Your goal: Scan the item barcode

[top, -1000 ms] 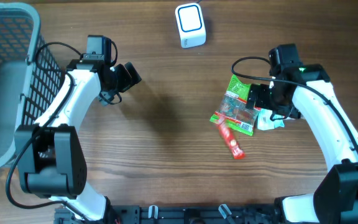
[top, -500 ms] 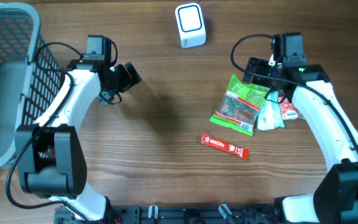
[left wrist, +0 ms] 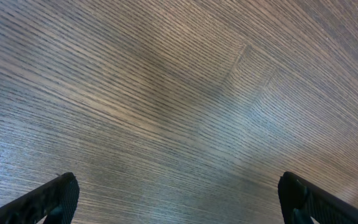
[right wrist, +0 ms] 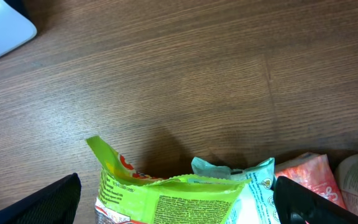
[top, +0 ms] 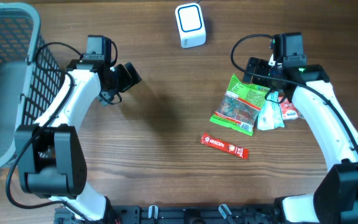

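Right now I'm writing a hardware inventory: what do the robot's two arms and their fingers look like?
Both arms match: the left arm and right arm have white link shells with black joints and black bases. A thin black cable loops near each wrist. A green light glows on the right arm. The fingers are matte black.

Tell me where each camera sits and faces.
Overhead: above the table, facing straight down; both arms, basket, scanner, green packet show.
Left wrist: behind the open left gripper, fingertips showing, facing bare table.
Right wrist: behind the open right gripper, fingertips showing, facing green packet and scanner corner.
Overhead and right wrist share green packet, scanner.
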`<state>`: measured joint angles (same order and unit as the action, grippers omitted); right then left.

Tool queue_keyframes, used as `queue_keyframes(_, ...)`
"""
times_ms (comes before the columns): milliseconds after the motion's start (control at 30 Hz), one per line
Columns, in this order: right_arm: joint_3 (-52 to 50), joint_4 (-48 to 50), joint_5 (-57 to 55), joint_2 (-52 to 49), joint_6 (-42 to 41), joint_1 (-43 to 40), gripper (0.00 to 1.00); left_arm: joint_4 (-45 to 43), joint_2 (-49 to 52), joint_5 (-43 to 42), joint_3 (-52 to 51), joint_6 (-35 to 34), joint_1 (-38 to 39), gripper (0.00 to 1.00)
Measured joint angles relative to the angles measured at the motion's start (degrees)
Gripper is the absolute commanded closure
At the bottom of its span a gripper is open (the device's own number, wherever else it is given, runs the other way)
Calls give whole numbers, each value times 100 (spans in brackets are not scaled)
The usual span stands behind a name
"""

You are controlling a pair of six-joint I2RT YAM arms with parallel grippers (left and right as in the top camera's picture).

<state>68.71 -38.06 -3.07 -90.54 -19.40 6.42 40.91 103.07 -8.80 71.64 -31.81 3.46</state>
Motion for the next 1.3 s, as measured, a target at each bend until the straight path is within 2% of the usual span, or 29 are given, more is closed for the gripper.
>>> queue_keyframes(133,-28,0,-2,885,0,0,0,0,0,0,0,0,0,0)
queue_keyframes(233,-24,24,-2,2441,-2,0,0,2,0,0,0,0,0,0)
queue_keyframes(367,-22,42,-2,3847,-2,0,0,0,0,0,0,0,0,0)
queue_keyframes(533,-22,-70,-234,4826,-2,0,0,0,0,0,0,0,0,0)
queue_keyframes(633,-28,-562,-391,5480,0,0,0,0,0,0,0,0,0,0)
queue_keyframes(733,-208,-400,-645,6266,22,0,0,0,0,0,0,0,0,0)
queue_keyframes(833,-859,358,-713,7060,341,0,0,0,0,0,0,0,0,0)
queue_keyframes(933,-2170,1832,-535,8008,997,0,0,2,0,0,0,0,0,0)
queue_keyframes(1067,-3810,4041,-282,8745,1386,0,0,0,0,0,0,0,0,0)
queue_keyframes(1167,-4874,5285,-98,8918,1499,0,0,-2,0,0,0,0,0,0)
queue_keyframes(1300,-5943,6002,76,8929,1523,0,0,0,0,0,0,0,0,0)
